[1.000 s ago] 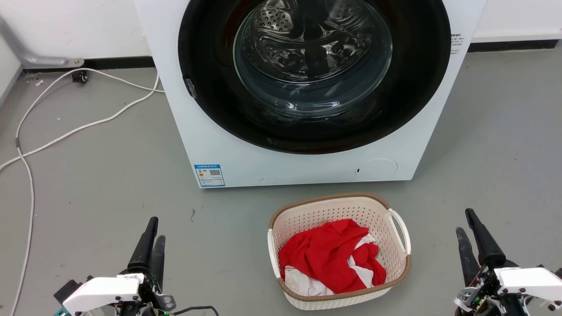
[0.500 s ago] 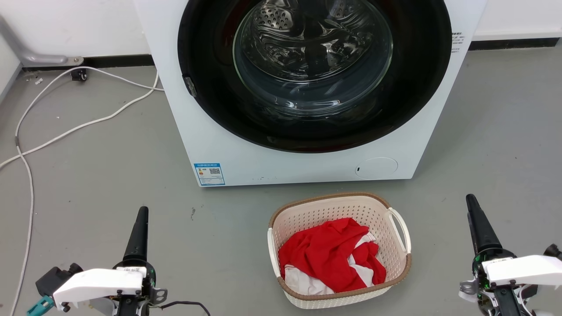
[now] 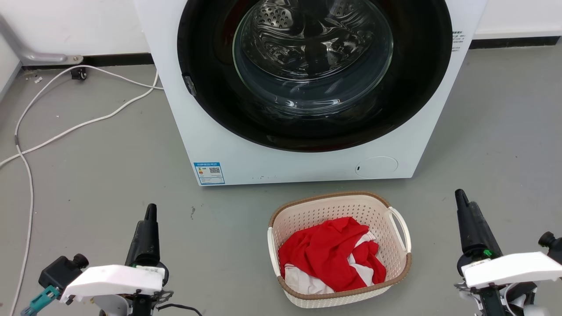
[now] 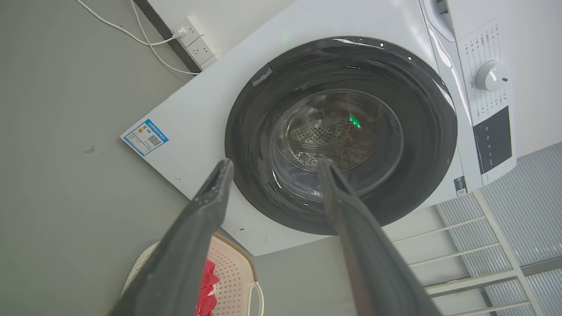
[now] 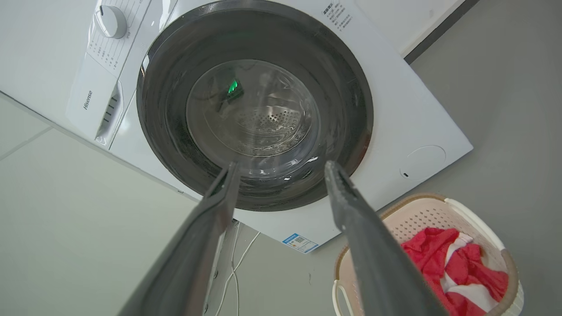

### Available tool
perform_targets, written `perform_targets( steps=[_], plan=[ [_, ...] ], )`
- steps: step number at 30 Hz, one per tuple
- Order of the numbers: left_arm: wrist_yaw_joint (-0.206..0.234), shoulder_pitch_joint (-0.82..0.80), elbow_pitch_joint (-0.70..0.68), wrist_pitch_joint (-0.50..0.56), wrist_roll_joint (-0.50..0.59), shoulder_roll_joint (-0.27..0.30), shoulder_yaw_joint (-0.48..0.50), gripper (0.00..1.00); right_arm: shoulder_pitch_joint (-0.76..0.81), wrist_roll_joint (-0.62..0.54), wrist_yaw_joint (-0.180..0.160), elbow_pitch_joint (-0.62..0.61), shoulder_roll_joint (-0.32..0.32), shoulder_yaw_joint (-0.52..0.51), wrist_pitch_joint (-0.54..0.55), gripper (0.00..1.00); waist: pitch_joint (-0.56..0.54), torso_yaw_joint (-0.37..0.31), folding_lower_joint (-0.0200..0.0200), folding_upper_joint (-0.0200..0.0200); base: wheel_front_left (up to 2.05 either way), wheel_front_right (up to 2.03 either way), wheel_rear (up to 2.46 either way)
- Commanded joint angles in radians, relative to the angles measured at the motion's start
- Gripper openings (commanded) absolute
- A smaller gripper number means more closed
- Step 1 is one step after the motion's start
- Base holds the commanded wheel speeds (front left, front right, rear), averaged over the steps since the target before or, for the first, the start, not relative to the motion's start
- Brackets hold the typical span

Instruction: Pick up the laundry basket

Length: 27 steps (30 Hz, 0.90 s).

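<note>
The left gripper (image 4: 275, 163) and right gripper (image 5: 281, 164) flank the laundry basket (image 3: 327, 196), jaws parted and empty; a one-sided lift could spill its red clothes (image 3: 325, 254).

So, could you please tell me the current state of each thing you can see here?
laundry basket: upright on the floor, ungripped, holding clothes.
clothes: red and white, crumpled inside the basket.
washing machine door: shut.
left claw: open, empty.
right claw: open, empty.
white cable: lying loose on the floor.
</note>
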Motion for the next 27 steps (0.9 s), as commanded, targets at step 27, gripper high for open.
perform_targets(
  steps=[27],
  plan=[
    [0.022,0.022,-0.05,-0.093,0.408,0.006,-0.048,1.0,0.025,-0.461,0.0,-0.08,-0.002,0.029,-0.094,1.0,0.003,0.004,0.0,0.0,0.0,0.0,0.0]
  ],
)
